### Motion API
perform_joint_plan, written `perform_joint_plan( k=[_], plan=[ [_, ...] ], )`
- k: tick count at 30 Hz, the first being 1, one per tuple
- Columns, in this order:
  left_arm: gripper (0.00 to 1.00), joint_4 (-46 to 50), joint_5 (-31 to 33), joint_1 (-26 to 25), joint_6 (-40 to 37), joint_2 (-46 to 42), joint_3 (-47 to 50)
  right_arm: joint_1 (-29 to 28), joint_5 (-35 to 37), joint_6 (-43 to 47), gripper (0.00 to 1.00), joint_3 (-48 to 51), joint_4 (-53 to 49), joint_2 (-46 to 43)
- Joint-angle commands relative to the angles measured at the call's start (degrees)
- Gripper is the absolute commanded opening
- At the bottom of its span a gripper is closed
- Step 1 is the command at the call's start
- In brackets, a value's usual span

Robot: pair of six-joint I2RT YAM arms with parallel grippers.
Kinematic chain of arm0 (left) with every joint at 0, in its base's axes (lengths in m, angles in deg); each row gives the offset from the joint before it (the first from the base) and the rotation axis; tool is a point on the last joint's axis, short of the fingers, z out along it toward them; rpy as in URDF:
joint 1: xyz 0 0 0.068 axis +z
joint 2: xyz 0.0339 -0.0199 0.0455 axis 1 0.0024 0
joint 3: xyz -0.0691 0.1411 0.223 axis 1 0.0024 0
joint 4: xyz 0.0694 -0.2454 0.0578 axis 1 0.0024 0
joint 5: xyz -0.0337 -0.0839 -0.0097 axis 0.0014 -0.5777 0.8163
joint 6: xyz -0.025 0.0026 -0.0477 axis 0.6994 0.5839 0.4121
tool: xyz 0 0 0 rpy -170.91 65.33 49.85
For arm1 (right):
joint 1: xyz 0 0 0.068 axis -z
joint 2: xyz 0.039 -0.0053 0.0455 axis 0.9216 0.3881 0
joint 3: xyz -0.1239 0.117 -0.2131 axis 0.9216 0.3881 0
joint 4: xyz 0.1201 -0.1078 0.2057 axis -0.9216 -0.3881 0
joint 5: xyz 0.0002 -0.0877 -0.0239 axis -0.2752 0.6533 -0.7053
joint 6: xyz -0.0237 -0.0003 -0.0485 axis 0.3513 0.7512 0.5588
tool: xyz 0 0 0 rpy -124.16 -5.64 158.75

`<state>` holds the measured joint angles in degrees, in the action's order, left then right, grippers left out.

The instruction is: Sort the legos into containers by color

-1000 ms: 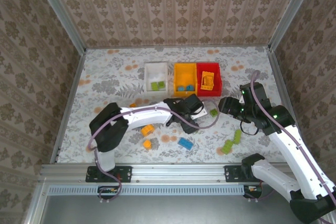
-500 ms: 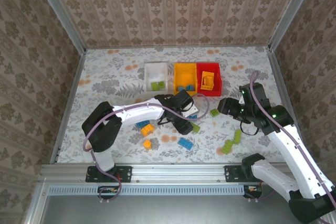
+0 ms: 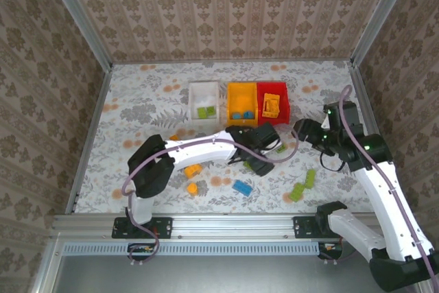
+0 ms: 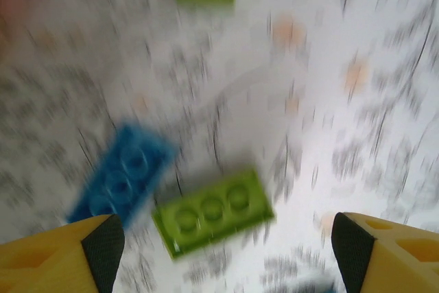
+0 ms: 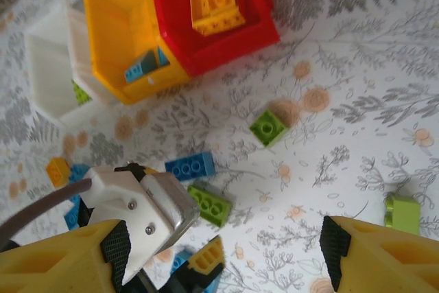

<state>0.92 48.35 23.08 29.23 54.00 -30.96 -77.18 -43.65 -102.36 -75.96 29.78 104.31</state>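
My left claw (image 4: 226, 245) hangs wide and empty over the table (image 4: 357, 135). A green brick (image 4: 212, 212) lies flat, studs up, in the gap between the pads (image 4: 103, 241). A blue brick (image 4: 122, 180) lies just beside it at its 10 o'clock. The wrist view is smeared, so I cannot tell whether the two touch.

That neighbour is my chief worry. If I come down as I stand, the left pad may land on the blue or drag it in, and I would lift two colours or jam on both. The green also lies askew to my jaws, running from 8 to 2 o'clock. Closing on its corners could spin it or squirt it out across the table.

My right claw (image 3: 302, 130) is also wide and holds nothing. In the top view it sits near, at 3 o'clock of the left, with another green (image 5: 268, 127) on the table between them. If both arms go for that patch, they could knock together.

The white bin (image 3: 204, 84), where greens lie, is at 11 o'clock of my left claw. The yellow bin (image 3: 241, 86), holding blues, is just beside it. Letting go too early on the way there could drop the green in among the blues.
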Motion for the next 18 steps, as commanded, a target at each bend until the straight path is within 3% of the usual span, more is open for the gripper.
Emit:
perform_joint_plan(
  k=[1, 8, 11, 18],
  plan=[
    [0.84, -1.15, 4.49, -0.38, -3.45, 4.89, -6.69, 3.33, 0.97, -1.33, 0.77, -5.00, -4.92, -0.97],
    [0.87, -4.42, 4.14, 1.16, -5.89, 15.56, -16.29, 10.42, -2.29, -3.72, 0.78, -13.83, -10.07, 1.71],
    [0.92, -4.33, 4.95, 1.56, -6.44, 18.87, -18.89, 11.07, -3.04, -4.08, 0.78, -16.70, -11.86, 2.73],
    [0.91, -4.10, 5.92, 2.35, -6.67, 23.44, -21.14, 11.65, -5.24, -4.45, 0.78, -16.44, -12.31, 2.63]
  ],
)
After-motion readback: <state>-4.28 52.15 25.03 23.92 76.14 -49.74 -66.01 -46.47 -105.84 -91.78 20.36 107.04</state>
